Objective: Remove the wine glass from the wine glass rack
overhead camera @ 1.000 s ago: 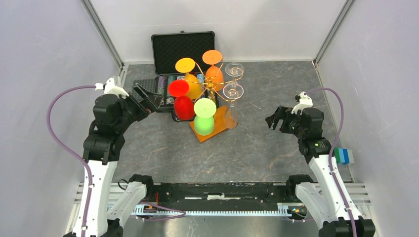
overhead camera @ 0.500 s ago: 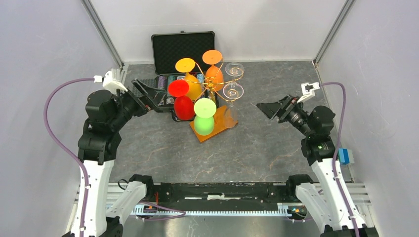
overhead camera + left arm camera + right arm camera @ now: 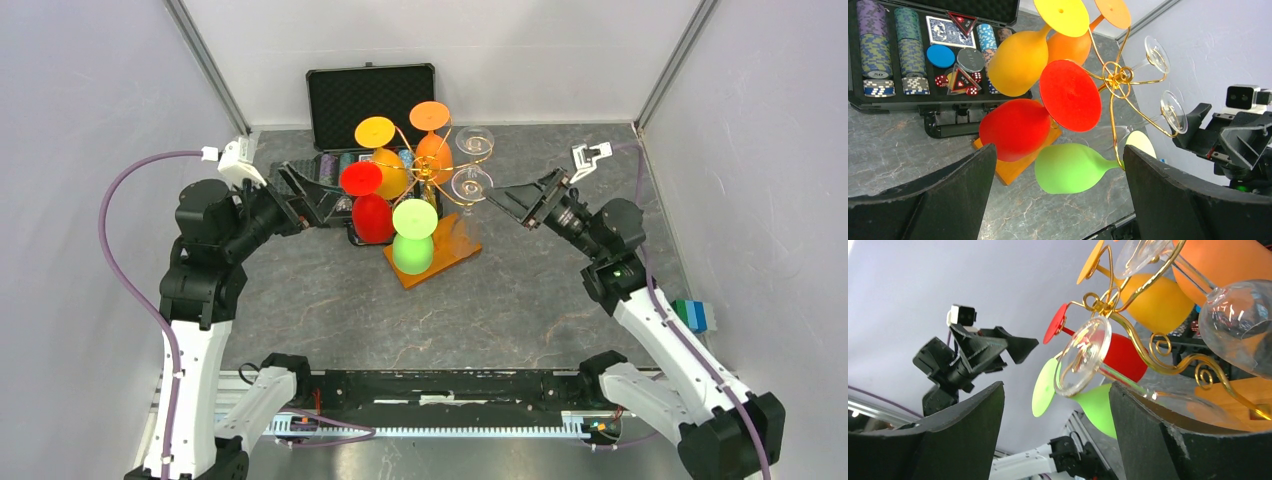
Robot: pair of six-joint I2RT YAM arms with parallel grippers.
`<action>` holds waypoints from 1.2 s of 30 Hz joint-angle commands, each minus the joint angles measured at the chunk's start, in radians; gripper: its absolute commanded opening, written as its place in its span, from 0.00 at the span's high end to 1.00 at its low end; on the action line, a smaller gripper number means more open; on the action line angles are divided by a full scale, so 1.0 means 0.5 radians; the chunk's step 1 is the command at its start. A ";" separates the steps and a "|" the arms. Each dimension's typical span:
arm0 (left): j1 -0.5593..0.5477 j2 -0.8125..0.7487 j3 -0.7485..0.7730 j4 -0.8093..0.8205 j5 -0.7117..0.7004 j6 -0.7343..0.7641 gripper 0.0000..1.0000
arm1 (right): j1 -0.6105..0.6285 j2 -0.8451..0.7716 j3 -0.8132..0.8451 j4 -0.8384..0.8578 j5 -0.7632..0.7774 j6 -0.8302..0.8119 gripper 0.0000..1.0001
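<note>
The table [image 3: 520, 300] carries an open black case [image 3: 370, 95] at its far edge, and the rack [image 3: 428, 178] with six hanging glasses [image 3: 413, 235] stands just in front. In the top view the left gripper [image 3: 315, 200] and right gripper [image 3: 505, 200] flank the rack, touching nothing. The wrist views alone show both sets of fingers spread wide. The right view frames a clear glass [image 3: 1083, 357]; the left shows the case's chips [image 3: 878, 65].

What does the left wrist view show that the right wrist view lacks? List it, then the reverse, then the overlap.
Left wrist only: the right arm's wrist camera.
Right wrist only: the left arm's wrist camera.
Both: the open black case, both arms' black fingers and the golden wire rack on its orange-brown wooden base, holding the opaque red wine glass, the opaque green wine glass and a clear stemmed wine glass.
</note>
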 commanded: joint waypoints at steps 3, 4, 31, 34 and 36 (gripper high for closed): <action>0.000 -0.032 0.002 0.068 0.003 0.136 0.00 | 0.067 0.158 0.228 -0.044 0.212 0.083 0.29; 0.000 -0.031 0.000 0.064 -0.009 0.143 0.00 | 0.075 0.181 0.252 -0.099 0.247 0.066 0.32; 0.002 -0.078 -0.035 -0.028 -0.255 0.223 0.00 | 0.186 0.142 0.444 -0.585 0.534 -0.041 1.00; 0.001 -0.078 -0.035 -0.028 -0.286 0.225 0.00 | 0.250 0.128 0.444 -0.595 0.540 -0.033 1.00; 0.001 -0.079 -0.035 -0.028 -0.307 0.226 0.00 | 0.286 0.117 0.438 -0.599 0.546 -0.027 1.00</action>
